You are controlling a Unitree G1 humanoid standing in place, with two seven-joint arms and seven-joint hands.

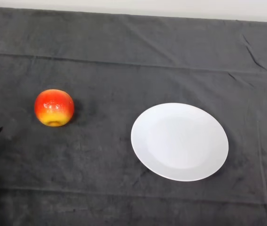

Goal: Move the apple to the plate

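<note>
Apple (54, 108) sits alone on the left of the dark cloth (124, 56), well apart from the white plate (145, 141) at centre right.

It looks round, smooth and rigid, likely light, and its glossy skin could slip or roll, so a hold across its widest part from both sides seems best. The soft, creased cloth should damp rolling; open room surrounds both things. Only a fingertip of the left hand is visible, at the left edge, so that hand's state cannot be told.

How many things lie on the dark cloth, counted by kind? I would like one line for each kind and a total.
Apple: 1
Plate: 1
Total: 2
</note>
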